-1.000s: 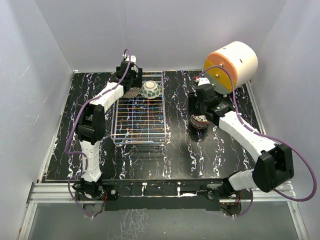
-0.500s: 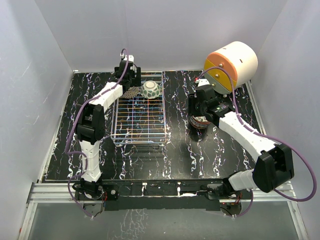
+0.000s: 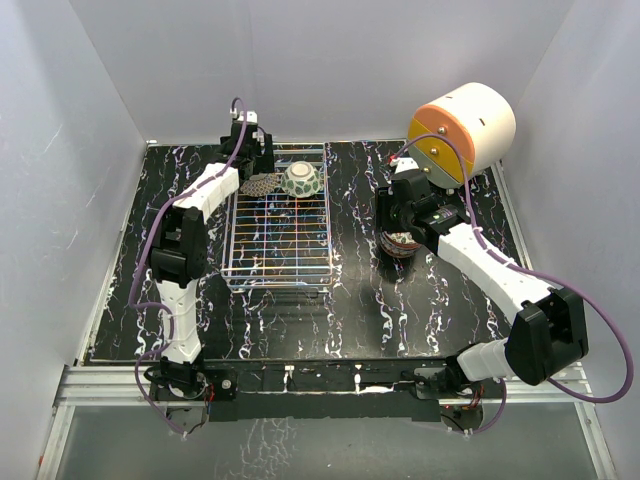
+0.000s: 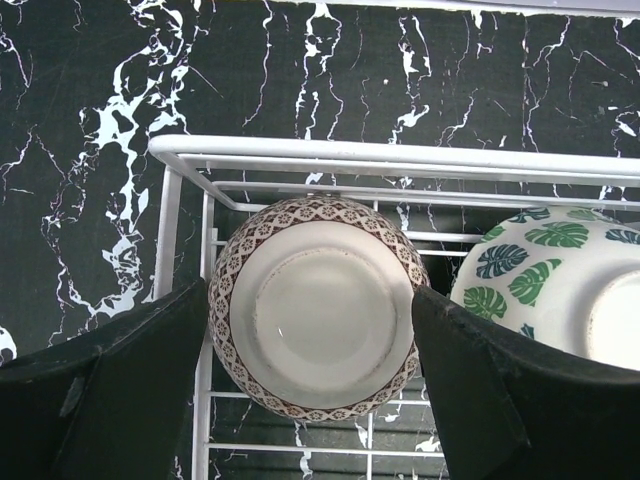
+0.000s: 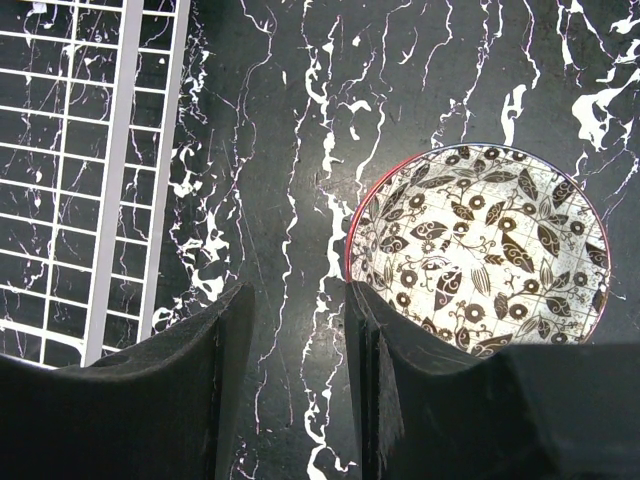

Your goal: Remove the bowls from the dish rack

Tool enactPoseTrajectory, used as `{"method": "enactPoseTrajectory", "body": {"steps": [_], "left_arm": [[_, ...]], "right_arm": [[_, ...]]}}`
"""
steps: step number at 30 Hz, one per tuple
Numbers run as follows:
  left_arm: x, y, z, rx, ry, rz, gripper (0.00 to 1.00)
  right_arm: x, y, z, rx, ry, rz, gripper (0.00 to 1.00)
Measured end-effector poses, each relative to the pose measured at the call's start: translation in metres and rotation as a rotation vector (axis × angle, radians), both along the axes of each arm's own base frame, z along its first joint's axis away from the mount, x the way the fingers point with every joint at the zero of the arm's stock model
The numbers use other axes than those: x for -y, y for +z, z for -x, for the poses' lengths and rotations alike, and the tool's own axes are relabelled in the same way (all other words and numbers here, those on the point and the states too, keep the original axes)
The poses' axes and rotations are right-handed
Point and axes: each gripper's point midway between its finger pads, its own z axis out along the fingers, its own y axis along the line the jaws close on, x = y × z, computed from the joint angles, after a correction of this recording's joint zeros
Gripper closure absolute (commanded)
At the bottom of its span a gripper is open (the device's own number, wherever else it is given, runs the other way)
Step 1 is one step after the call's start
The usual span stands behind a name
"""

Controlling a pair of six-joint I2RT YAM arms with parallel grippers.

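The wire dish rack [image 3: 278, 235] holds two upside-down bowls at its far end. A brown-patterned bowl [image 4: 315, 305] with a white foot ring sits in the far left corner, also seen in the top view [image 3: 262, 185]. A green-leaf bowl [image 4: 560, 270] is beside it on the right [image 3: 301, 180]. My left gripper [image 4: 312, 400] [image 3: 255, 168] is open above the brown-patterned bowl, one finger on each side, and not gripping it. My right gripper [image 5: 290, 380] [image 3: 397, 228] is open and empty over the table. Its right finger [image 5: 450, 400] is at the rim of a red-rimmed bowl [image 5: 480, 250] that stands upright on the table [image 3: 400, 244].
A large white-and-orange cylindrical unit [image 3: 460, 125] stands at the back right, just behind the right arm. The rack's right edge [image 5: 150, 150] lies left of the right gripper. Grey walls enclose the black marbled table [image 3: 350, 300].
My left wrist has shifted slightly back and to the left over the rack's far corner. The right arm and the bowls have not visibly moved.
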Motion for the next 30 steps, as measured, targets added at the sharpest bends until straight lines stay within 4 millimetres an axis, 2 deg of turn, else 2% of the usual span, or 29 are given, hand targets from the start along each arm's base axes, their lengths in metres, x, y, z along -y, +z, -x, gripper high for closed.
{"method": "enactPoseTrajectory", "body": {"steps": [5,10,18,27,30], "left_arm": [[0.0013,-0.0009,0.0009,-0.005,-0.007,0.004,0.24],[0.0026,-0.0017,0.0017,-0.010,-0.013,0.007,0.36],[0.0033,-0.0027,0.0027,-0.016,-0.017,0.009,0.40],[0.0036,-0.0034,0.0029,-0.018,-0.019,0.010,0.38],[0.0037,-0.0036,0.0028,-0.019,-0.019,0.009,0.44]], "right_arm": [[-0.0002,0.0004,-0.0005,0.003,0.000,-0.001,0.56],[-0.0004,0.0010,-0.0011,0.006,0.000,-0.002,0.56],[-0.0008,0.0015,-0.0018,0.009,0.000,-0.004,0.56],[-0.0010,0.0018,-0.0024,0.012,0.000,-0.005,0.56],[-0.0006,-0.0003,-0.0015,0.008,0.000,-0.003,0.56]]}}
